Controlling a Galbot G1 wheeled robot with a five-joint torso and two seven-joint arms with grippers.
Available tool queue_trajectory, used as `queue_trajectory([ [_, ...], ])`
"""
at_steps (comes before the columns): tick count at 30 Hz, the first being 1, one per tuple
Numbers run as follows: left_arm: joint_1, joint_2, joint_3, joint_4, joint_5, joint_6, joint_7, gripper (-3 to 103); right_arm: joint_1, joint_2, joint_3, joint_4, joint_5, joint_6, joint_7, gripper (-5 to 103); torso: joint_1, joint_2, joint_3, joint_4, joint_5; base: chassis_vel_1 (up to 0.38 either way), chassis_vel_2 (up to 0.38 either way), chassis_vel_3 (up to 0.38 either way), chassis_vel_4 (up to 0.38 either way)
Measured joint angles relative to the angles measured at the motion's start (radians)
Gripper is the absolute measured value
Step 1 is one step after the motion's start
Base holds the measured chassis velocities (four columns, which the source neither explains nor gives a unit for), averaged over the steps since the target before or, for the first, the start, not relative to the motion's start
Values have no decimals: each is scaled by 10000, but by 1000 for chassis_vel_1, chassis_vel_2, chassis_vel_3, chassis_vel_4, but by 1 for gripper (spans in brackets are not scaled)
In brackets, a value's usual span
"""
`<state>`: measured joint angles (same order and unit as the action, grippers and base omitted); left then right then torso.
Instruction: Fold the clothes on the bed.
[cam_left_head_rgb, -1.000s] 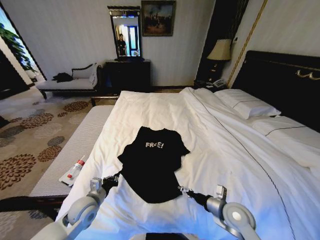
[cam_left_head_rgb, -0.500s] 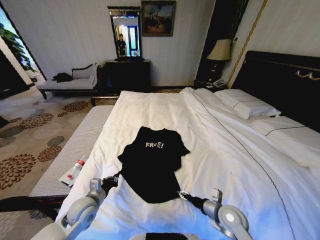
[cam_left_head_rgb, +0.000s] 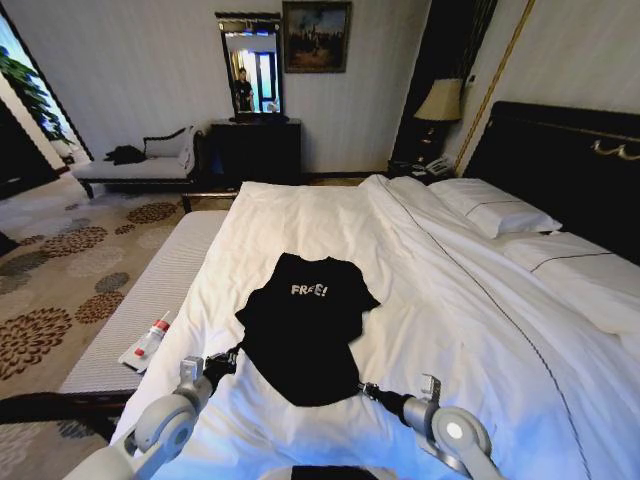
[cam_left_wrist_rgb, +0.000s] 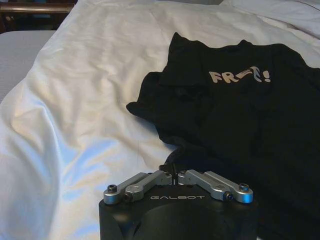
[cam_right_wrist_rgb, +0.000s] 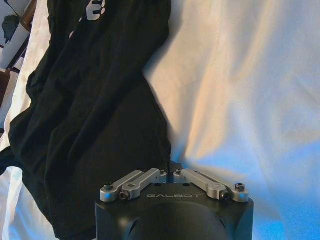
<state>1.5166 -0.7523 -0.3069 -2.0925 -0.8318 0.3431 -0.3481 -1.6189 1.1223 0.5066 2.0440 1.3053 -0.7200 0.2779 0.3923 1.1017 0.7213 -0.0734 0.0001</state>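
- Your black T-shirt (cam_left_head_rgb: 303, 328) lies spread flat on the white duvet of the bed (cam_left_head_rgb: 450, 300), toward the foot end, its white "FREE!" lettering facing up and its collar pointing toward the far side of the bed.
- Your left gripper (cam_left_head_rgb: 226, 358) sits at the shirt's lower left corner, touching the hem; in the left wrist view the left gripper (cam_left_wrist_rgb: 172, 172) has its fingers drawn together on a pinch of black fabric at that edge.
- Your right gripper (cam_left_head_rgb: 366, 390) sits at the shirt's lower right corner; in the right wrist view the right gripper (cam_right_wrist_rgb: 171, 169) has its fingers closed to a narrow line where the shirt's edge meets the duvet, though you cannot tell whether cloth is caught between them.
- White pillows (cam_left_head_rgb: 495, 207) rest against the dark headboard (cam_left_head_rgb: 570, 150) on your right.
- A small bottle (cam_left_head_rgb: 151, 339) lies on the grey bench (cam_left_head_rgb: 150, 300) beside the bed on your left.
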Motion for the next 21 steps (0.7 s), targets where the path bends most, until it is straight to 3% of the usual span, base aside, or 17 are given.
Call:
queue_trajectory([
  [9,-3,0,-3,4,-27,-26,1,0,-79,-49,35,172,-19,53,13,0,0,0,0,0,0,0,0,0,0],
  [15,103,-265,-132,-319,-200,39,-648,0,-537,-69,205,776,-254,163,36,0,0,0,0,-1,-3,0,0,0,0],
  [21,1417,-420,-980,-1236,-101,149,-1107,0,-1545,-228,627,1864,-511,188,465,0,0,0,0,0,0,0,0,0,0],
])
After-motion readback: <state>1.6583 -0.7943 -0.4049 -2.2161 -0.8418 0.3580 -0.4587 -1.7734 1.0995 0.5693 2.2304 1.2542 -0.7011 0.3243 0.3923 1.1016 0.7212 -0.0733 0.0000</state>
